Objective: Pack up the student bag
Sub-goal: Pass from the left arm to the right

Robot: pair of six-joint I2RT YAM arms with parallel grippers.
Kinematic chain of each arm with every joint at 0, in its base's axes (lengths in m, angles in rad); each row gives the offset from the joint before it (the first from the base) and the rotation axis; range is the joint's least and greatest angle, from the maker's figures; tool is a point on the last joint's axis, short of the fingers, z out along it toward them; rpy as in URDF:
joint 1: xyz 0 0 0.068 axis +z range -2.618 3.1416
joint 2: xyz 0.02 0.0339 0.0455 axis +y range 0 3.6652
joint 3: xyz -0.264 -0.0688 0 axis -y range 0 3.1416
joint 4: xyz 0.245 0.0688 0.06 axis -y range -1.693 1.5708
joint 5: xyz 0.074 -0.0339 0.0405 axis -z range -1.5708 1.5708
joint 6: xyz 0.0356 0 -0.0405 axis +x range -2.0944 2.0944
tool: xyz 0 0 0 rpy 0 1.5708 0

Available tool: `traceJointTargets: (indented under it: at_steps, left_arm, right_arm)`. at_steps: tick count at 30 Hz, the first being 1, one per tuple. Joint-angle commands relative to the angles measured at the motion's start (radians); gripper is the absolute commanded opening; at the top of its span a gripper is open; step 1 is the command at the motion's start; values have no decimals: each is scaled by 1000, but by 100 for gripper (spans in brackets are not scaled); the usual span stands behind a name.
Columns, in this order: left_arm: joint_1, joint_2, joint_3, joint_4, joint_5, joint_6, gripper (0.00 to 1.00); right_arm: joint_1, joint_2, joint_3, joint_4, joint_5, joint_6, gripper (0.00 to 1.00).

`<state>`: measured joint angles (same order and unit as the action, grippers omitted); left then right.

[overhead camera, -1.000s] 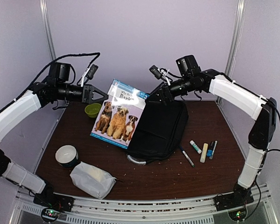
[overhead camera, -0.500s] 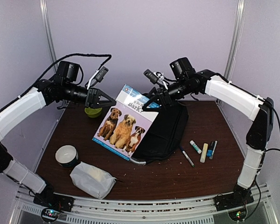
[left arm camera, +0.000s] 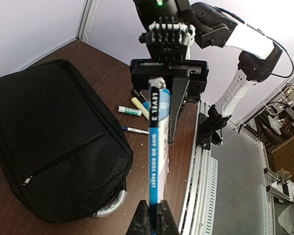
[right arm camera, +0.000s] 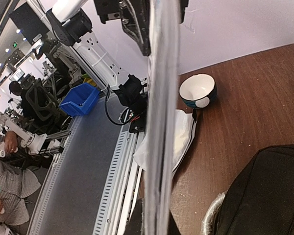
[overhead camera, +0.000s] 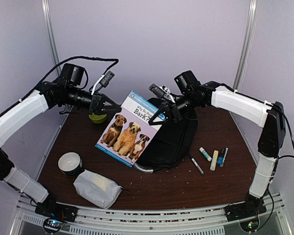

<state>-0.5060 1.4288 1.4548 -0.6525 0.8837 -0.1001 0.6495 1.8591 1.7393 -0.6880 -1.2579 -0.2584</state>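
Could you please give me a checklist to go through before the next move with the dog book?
1. Left gripper shut on the book: ok.
2. Right gripper shut on its opposite edge: ok.
3. Book's lower edge clear of the table: cannot tell.
4. Student bag showing an open mouth: cannot tell, none visible.
5. Pens lying apart from the bag: ok.
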Motion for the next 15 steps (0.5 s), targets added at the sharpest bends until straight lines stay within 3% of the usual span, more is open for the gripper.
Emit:
traceJointTargets:
  at_steps: [1,3,6,10,15]
  left_arm:
    - [-2,0,41,-34,-32,75,15]
    - [-2,-17,8,-39,-54,98,35]
    - [-6,-36,-55,-28,-56,109,46]
    - [-14,-56,-123,-12,-56,117,45]
    - [-15,-85,-172,-3,-48,122,32]
  right_arm:
    - [-9,-44,1,21,-31,10,0]
    - [-17,-52,3,46,-24,34,0]
    - [-33,-59,1,114,-24,97,0]
    - [-50,-60,3,192,-26,183,0]
    - [-63,-43,23,225,-19,223,0]
